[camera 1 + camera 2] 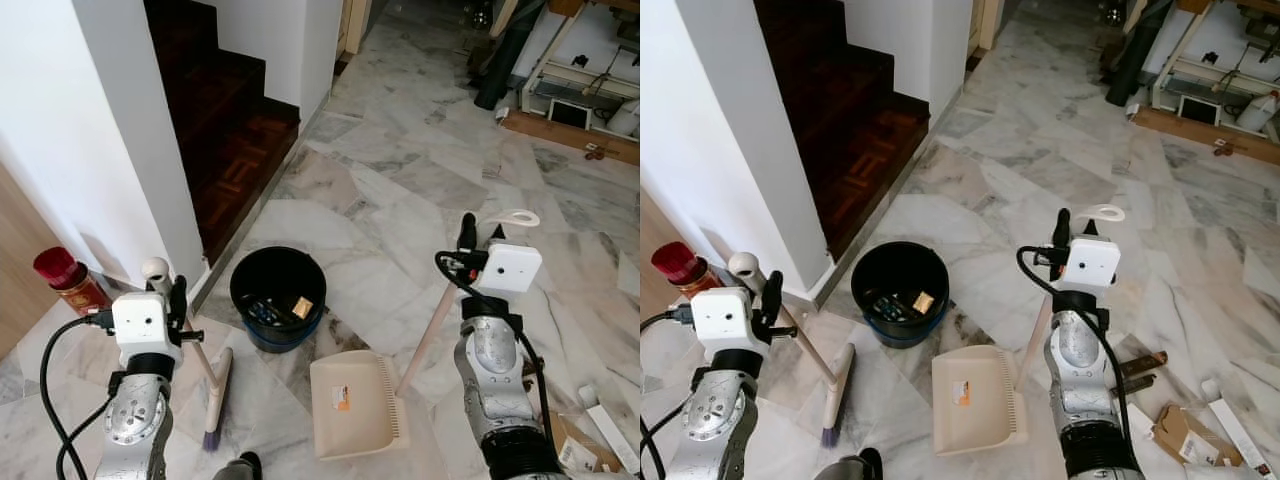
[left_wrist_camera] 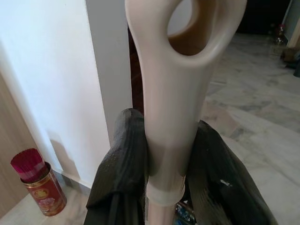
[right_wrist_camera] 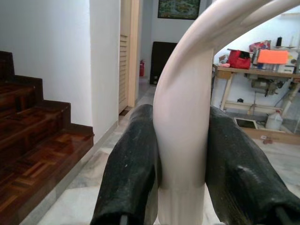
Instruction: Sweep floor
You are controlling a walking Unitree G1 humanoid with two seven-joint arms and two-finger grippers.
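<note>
My left gripper (image 1: 172, 292) is shut on the top of a cream broom handle (image 2: 180, 70), just below its hanging loop. The handle slants down to the broom head (image 1: 215, 400), which rests on the marble floor. My right gripper (image 1: 468, 238) is shut on the cream dustpan handle (image 3: 185, 103), under its looped end. The beige dustpan (image 1: 355, 405) lies flat on the floor between my arms. Just beyond it stands a black bucket (image 1: 278, 262) with some scraps inside.
A white wall (image 1: 130, 150) and dark wooden stairs (image 1: 230, 130) rise at the left. A red tin of incense sticks (image 1: 70, 280) stands by the wall. Cardboard scraps (image 1: 590, 430) lie at the lower right. Shelving and clutter (image 1: 590, 80) sit far right.
</note>
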